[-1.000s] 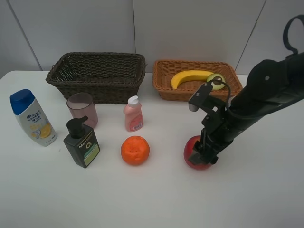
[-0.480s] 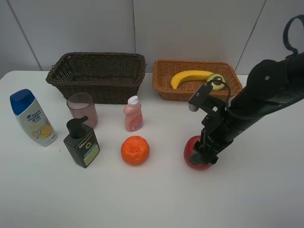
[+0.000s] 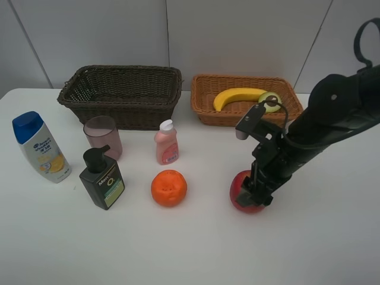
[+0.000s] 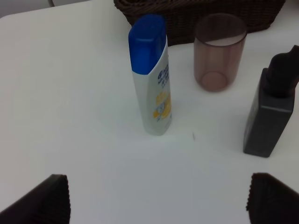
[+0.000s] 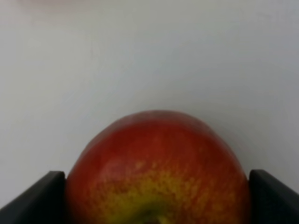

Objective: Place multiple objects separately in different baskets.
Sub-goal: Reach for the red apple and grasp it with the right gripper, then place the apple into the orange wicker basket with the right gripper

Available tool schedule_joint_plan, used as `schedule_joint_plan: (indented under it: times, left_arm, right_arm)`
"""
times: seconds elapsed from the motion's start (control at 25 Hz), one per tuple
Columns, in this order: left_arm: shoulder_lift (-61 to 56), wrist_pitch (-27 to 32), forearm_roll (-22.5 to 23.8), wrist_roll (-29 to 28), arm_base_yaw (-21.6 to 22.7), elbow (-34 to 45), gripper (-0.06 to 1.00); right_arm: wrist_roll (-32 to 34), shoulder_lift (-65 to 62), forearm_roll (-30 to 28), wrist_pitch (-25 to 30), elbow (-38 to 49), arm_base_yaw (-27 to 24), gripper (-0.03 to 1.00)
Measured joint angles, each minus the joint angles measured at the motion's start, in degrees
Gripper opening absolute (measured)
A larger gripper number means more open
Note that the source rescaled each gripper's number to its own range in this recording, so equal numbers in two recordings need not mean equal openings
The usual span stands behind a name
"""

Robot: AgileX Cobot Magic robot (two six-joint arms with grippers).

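Note:
My right gripper point(image 3: 256, 193) is down at the table, shut on the red apple point(image 3: 238, 189), which rests on the white tabletop. In the right wrist view the apple point(image 5: 156, 172) fills the space between both fingers. The banana point(image 3: 237, 95) and avocado half point(image 3: 271, 101) lie in the tan basket point(image 3: 219, 114). Nothing shows inside the dark basket point(image 3: 122, 90). The orange point(image 3: 169, 187), small pink bottle point(image 3: 166, 142), pink cup point(image 3: 103, 136), dark pump bottle point(image 3: 102, 178) and shampoo bottle point(image 3: 38, 147) stand on the table. My left gripper point(image 4: 159, 200) is open, short of the shampoo bottle point(image 4: 152, 88).
The right arm slants from the right edge over the table in front of the tan basket. In the left wrist view the cup point(image 4: 218, 51) and pump bottle point(image 4: 273, 116) stand beside the shampoo bottle, with the dark basket point(image 4: 187, 14) behind them.

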Motion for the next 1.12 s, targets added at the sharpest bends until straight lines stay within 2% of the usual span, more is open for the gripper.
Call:
schedule_joint_plan:
  times: [0.08,0.4,0.6,0.88,1.12]
  left_arm:
    - [0.00,0.00,0.00,0.00,0.00,0.00,1.00]
    - [0.00,0.00,0.00,0.00,0.00,0.00,1.00]
    - [0.00,0.00,0.00,0.00,0.00,0.00,1.00]
    - [0.00,0.00,0.00,0.00,0.00,0.00,1.00]
    - [0.00,0.00,0.00,0.00,0.00,0.00,1.00]
  right_arm:
    - [0.00,0.00,0.00,1.40,-0.52,0.00,0.69]
    - [0.00,0.00,0.00,15.26,-9.91,0.00,0.69]
    - [0.00,0.00,-0.06,21.06,-15.72,0.00,0.69]
    - [0.00,0.00,-4.15,24.37,-24.16,0.00,0.69]
    - [0.00,0.05,-9.32,23.21,-31.59,0.00,0.69]
